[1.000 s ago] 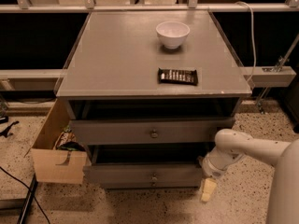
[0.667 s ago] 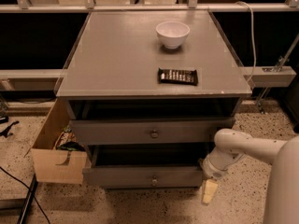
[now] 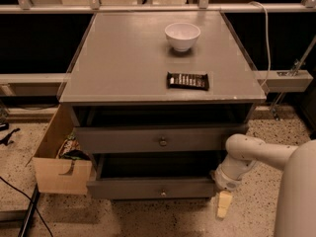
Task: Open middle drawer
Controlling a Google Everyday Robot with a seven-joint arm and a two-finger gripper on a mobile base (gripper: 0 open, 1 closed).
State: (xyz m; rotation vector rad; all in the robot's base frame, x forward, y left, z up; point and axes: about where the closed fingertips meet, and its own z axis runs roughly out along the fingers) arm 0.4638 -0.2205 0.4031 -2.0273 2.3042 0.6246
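Observation:
The gray cabinet has two drawer fronts in view. The middle drawer is the lower one. It has a small round knob at centre and stands pulled out, showing a dark interior. The taller drawer above it also has a knob and stands slightly out. The lowest drawer is hidden. My gripper hangs at the right end of the middle drawer's front, pointing down to the floor, with one pale finger showing. My white arm reaches in from the right.
A white bowl and a dark snack bar lie on the cabinet top. An open cardboard box stands against the cabinet's left side. Cables lie on the speckled floor at left. My body fills the lower right.
The middle drawer front has come out a little farther toward the camera, and my gripper has shifted slightly with it. The upper drawer and the things on top have not moved.

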